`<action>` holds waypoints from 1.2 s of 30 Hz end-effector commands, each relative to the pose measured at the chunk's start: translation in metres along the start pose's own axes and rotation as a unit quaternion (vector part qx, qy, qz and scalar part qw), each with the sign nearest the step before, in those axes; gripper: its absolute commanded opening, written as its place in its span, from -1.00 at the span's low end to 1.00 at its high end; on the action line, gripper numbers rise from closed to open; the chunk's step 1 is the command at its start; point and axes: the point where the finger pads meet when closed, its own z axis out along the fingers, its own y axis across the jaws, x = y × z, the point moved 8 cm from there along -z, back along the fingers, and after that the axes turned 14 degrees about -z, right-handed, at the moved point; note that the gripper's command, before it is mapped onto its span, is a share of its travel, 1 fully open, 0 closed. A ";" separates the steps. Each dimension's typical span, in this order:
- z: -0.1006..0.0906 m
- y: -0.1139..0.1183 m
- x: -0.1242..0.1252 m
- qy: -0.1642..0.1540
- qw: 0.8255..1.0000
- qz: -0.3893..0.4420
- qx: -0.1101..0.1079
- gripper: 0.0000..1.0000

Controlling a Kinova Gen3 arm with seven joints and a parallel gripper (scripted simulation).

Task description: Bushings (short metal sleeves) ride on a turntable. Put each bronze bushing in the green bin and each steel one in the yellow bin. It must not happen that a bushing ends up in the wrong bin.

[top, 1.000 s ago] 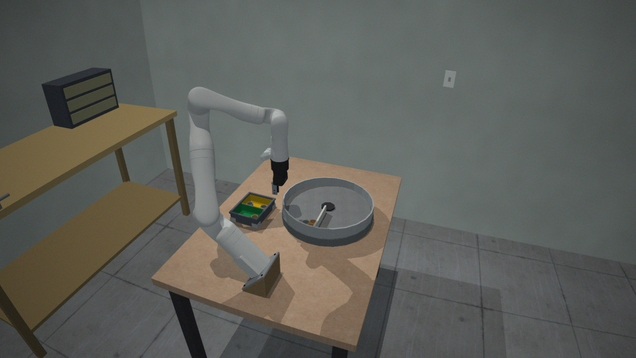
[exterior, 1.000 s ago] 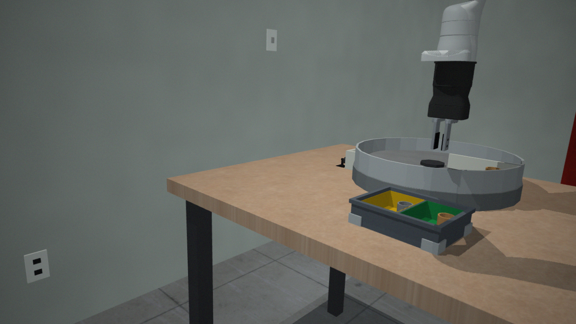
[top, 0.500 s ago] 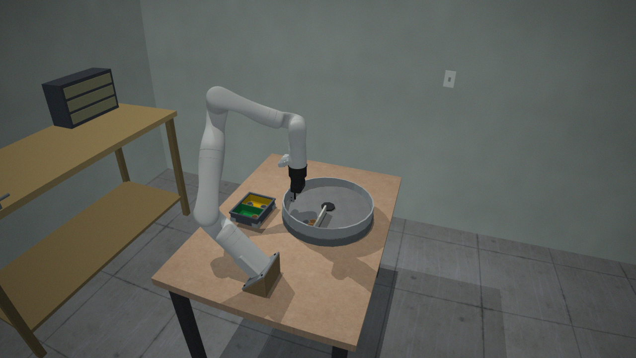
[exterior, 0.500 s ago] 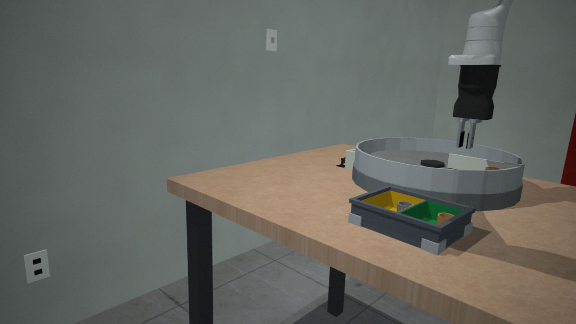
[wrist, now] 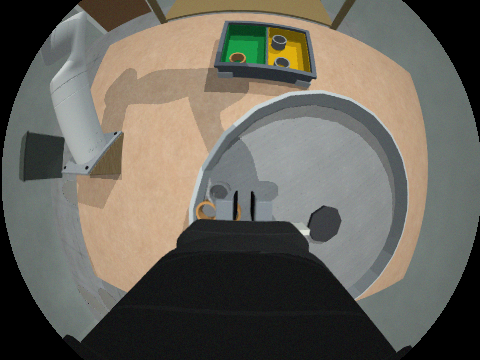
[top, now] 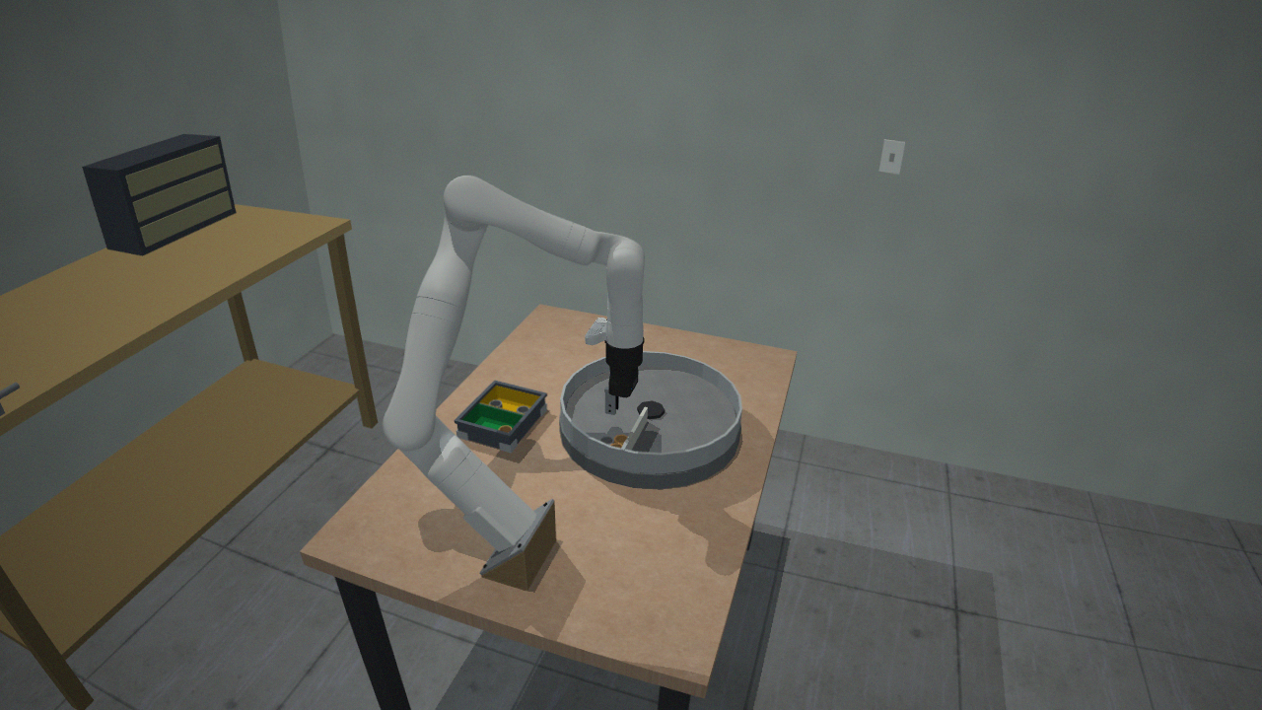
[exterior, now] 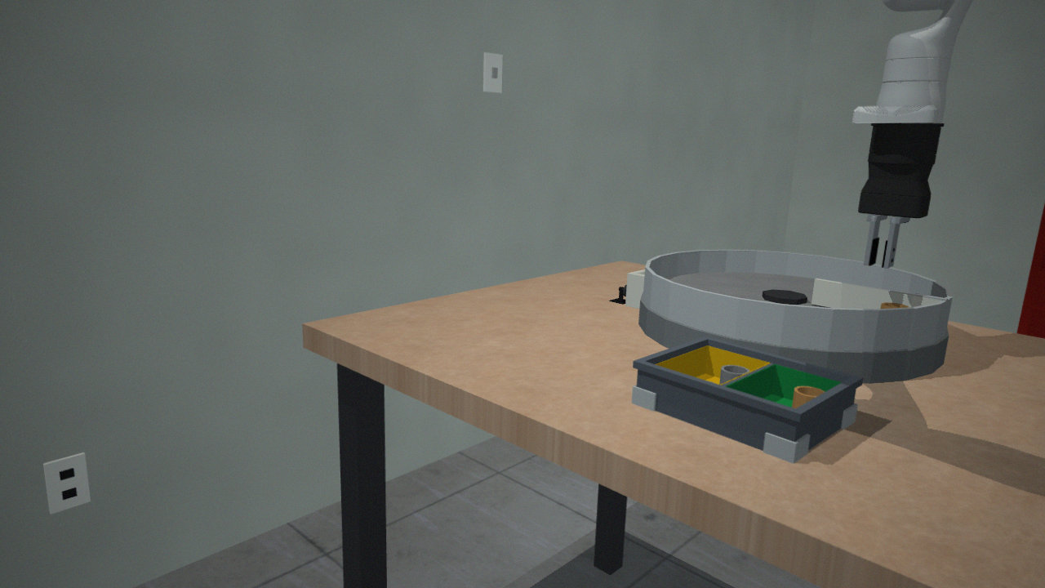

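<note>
My gripper (top: pixel 612 405) (exterior: pixel 878 264) (wrist: pixel 244 201) is partly open and empty, above the turntable (top: pixel 653 464) (exterior: pixel 752 328) (wrist: pixel 396 150). On the turntable's near left part stand a steel bushing (top: pixel 606 439) (wrist: pixel 219 184) in shadow and a bronze bushing (wrist: pixel 199 210). Another bronze bushing (wrist: pixel 238 212) is partly hidden behind the fingers in the wrist view. The green bin (top: pixel 480 416) (exterior: pixel 789 376) (wrist: pixel 250 37) holds a bronze bushing (top: pixel 505 430) (exterior: pixel 807 397) (wrist: pixel 234 59). The yellow bin (top: pixel 512 394) (exterior: pixel 701 365) (wrist: pixel 300 45) holds two steel bushings.
A pale upright bar (top: pixel 637 430) (exterior: pixel 840 292) (wrist: pixel 303 230) crosses the turntable beside the bushings, toward a black hub (top: pixel 651 408) (exterior: pixel 784 296) (wrist: pixel 325 223). A raised grey wall rings the turntable. The two bins share one dark frame beside it.
</note>
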 end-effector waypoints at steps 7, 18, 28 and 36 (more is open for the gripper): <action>0.005 -0.016 -0.027 0.004 1.000 0.011 -0.001 -0.21; 0.019 -0.015 -0.027 0.003 1.000 0.010 -0.001 -0.21; 0.034 -0.016 -0.027 0.004 1.000 0.011 -0.001 -0.21; 0.048 -0.016 -0.027 0.004 1.000 0.011 -0.001 -0.21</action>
